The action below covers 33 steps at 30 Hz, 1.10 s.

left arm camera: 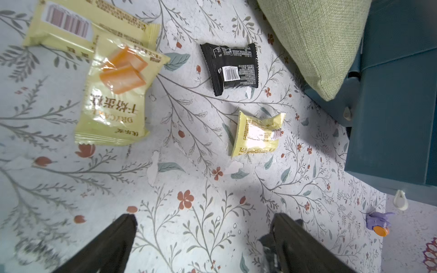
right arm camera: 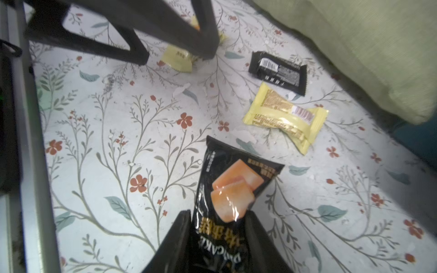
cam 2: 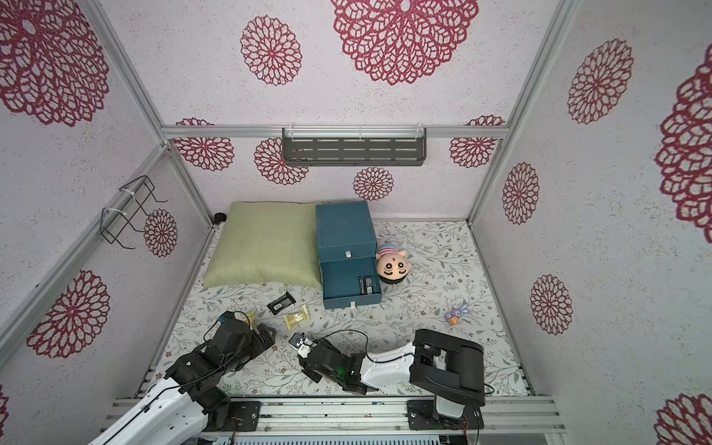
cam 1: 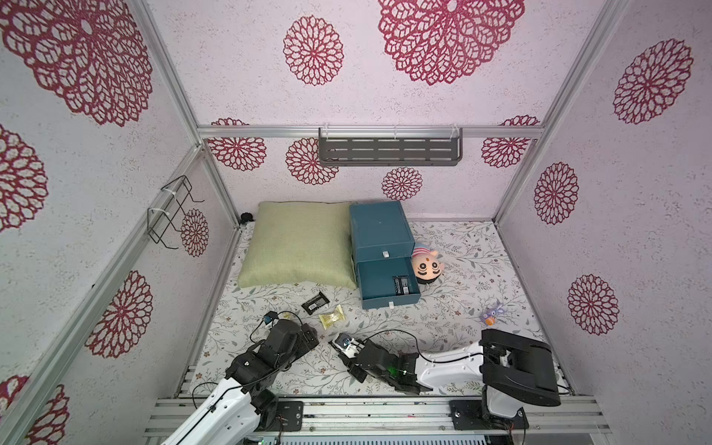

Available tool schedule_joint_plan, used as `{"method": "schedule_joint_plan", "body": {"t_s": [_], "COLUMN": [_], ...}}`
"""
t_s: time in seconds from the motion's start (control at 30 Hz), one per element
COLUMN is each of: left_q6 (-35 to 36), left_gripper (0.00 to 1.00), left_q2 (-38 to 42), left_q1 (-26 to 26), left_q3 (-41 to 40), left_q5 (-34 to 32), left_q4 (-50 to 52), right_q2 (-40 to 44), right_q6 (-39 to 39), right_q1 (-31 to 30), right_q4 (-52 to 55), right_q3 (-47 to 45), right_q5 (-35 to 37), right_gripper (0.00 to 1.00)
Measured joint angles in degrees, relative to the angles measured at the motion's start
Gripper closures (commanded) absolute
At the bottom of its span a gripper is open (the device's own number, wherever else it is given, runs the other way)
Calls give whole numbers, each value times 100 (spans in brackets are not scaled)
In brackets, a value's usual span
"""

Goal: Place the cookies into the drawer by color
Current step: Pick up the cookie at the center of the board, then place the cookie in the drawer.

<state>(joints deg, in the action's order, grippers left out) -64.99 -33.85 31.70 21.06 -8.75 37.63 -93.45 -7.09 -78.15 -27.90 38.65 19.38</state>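
Packets first: your right pincer (right arm camera: 218,214) is clamped on the lower end of a glossy black packet (right arm camera: 227,189). It is a flat, pillow-shaped wrapper printed with pale orange cake slices, and its crimped free end points toward the loose ones. You cannot tell from these views whether it is clear of the cloth. Your left pincer (left arm camera: 204,216) hangs with its dark, wedge-shaped fingers (left arm camera: 123,227) wide apart and nothing between them, above the floral-printed tabletop (cam 1: 443,319). Near it, a smooth yellow packet with orange slices (left arm camera: 113,99) lies partly over a second yellow packet (left arm camera: 78,26) that shows its barcode. Farther out, a black barcode-side packet (left arm camera: 230,68) with serrated ends lies flat. Just beside it, not touching, sits a crinkled yellow packet (left arm camera: 257,134), puffed in the middle and catching glare. The teal chest of drawers (cam 1: 377,231), a plain matte box with small white tab pulls, stands against the right edge of the coarse-woven green cushion (cam 1: 296,242). A drawer below the top one is pulled out, and one black packet in the drawer (cam 1: 400,285) lies flat toward its right wall. A round peach plush toy (cam 1: 425,266) rests against the chest's right side, and a small purple toy (cam 1: 491,314) sits well apart on the cloth.
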Motion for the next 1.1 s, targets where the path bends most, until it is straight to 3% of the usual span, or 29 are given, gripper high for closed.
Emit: {"method": "schedule_joint_plan", "body": {"t_s": [0.27, 0.53, 0.97, 1.07, 1.1], "left_q6": [0, 22, 111, 129, 133], "left_gripper": [2, 3, 3, 3, 3], "left_q2": [72, -79, -765, -933, -977], "left_q1": [-15, -17, -26, -26, -26], "left_q3": [0, 61, 247, 247, 247], "left_q5": [-85, -83, 55, 125, 162], "left_q4": [81, 85, -341, -479, -533], "right_q2": [1178, 2170, 2332, 2157, 2085], "right_q6": [0, 4, 7, -13, -50], "right_q1": [319, 1434, 2997, 3217, 3279], "right_q4": [367, 820, 1523, 1591, 1622], "right_q3": [-2, -4, 103, 269, 328], "right_q5": [57, -61, -516, -658, -706], "right_gripper": [67, 67, 66, 55, 47]}}
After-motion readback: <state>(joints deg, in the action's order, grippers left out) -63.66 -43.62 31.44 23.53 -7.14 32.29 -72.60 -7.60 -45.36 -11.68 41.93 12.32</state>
